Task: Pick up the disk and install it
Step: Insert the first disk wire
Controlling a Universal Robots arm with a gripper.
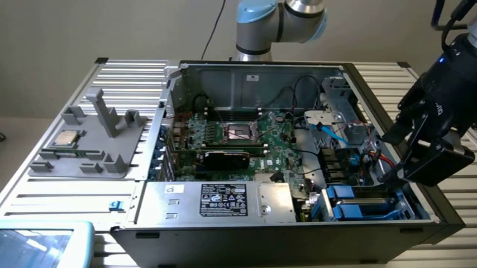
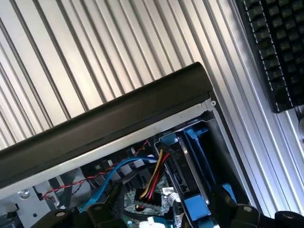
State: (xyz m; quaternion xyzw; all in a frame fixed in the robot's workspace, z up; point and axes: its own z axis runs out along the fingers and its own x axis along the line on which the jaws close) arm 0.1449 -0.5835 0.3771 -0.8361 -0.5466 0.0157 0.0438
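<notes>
The end effector [image 1: 391, 159] hangs over the front corner of the open computer case [image 1: 283, 245], at the exterior view's right. Its jaws stand wide and grip nothing. In the wrist view its dark fingers [image 2: 240, 211] flank the disk [image 2: 194, 142], well apart from each other. The disk sits in the drive bay just inside the case's black wall [image 2: 118, 123], with its blue carrier edge facing up. In the exterior view two blue carriers [image 1: 352, 193] lie side by side in that bay, and I cannot tell which is the disk. Beside it run a red, yellow and black cable bundle [image 2: 154, 178] and a blue cable [image 2: 114, 168]. The motherboard [image 1: 246, 139] and power supply [image 1: 216, 201] fill the rest of the case. On the ribbed surface [image 2: 95, 57] rest a keyboard [image 2: 275, 47] and a grey fixture [image 1: 82, 151] holding a processor chip [image 1: 67, 138].
</notes>
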